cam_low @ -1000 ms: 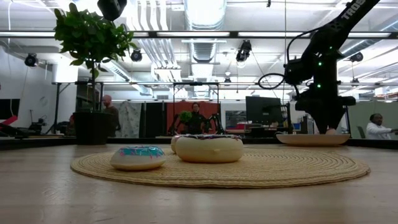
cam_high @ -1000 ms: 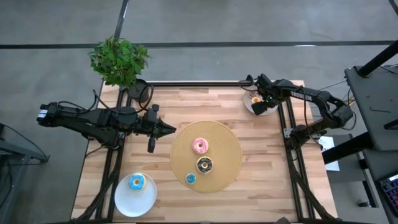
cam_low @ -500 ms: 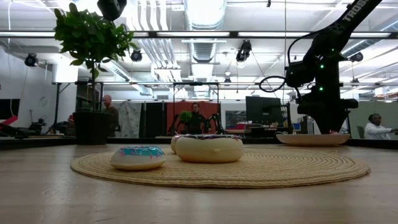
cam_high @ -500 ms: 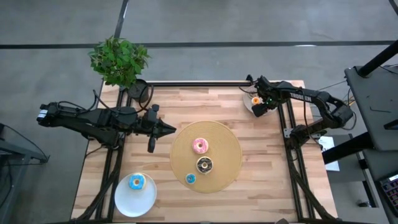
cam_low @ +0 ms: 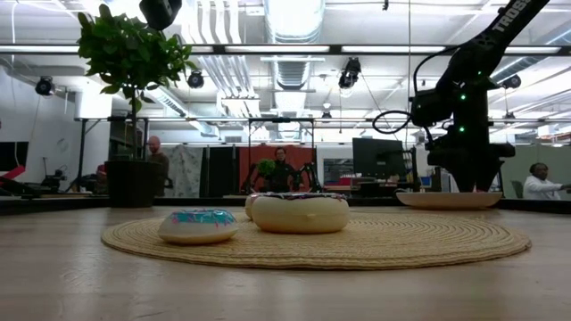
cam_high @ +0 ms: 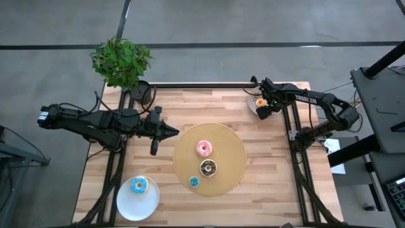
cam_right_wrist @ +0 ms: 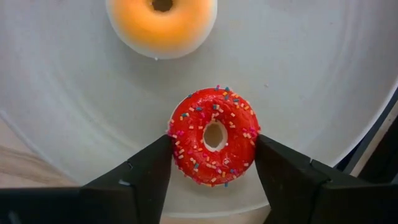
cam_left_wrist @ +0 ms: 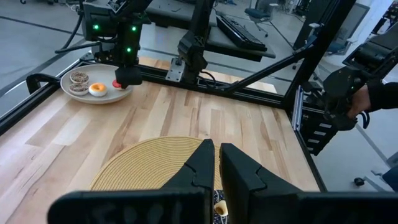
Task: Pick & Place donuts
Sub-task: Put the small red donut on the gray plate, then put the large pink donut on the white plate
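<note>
Right claw (cam_right_wrist: 214, 163) hangs spread over the white plate (cam_right_wrist: 323, 81) at the surface's far right corner, its fingers flanking but not visibly pressing the red sprinkled donut (cam_right_wrist: 214, 138), so lift straight up to avoid dragging it.

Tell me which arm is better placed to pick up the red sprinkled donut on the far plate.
Right. The right gripper already straddles the red donut on the white plate, open. The left gripper waits at the woven mat, across the table.
</note>
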{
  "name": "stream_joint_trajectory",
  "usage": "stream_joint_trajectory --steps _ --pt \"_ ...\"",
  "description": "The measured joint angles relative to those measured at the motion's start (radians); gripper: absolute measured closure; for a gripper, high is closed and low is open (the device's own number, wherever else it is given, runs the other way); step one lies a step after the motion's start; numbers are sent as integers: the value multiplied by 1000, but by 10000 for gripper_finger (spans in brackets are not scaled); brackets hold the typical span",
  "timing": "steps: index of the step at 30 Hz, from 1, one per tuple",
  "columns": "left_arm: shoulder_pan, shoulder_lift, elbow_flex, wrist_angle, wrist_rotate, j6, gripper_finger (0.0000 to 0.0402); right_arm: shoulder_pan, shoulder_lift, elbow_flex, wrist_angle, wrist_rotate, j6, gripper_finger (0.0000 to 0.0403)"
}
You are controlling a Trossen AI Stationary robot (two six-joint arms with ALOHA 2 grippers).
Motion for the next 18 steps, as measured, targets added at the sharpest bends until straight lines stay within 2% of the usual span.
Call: stream_joint_trajectory --steps 9,14,18 --pt "0 0 0 0 0 0 401 0 0 0 0 -1 -1 127" --pt "0 0 0 0 0 0 401 0 0 5 -5 -4 1 114" --pt "-1 0 0 0 0 0 401 0 -11 34 -8 -44 10 110"
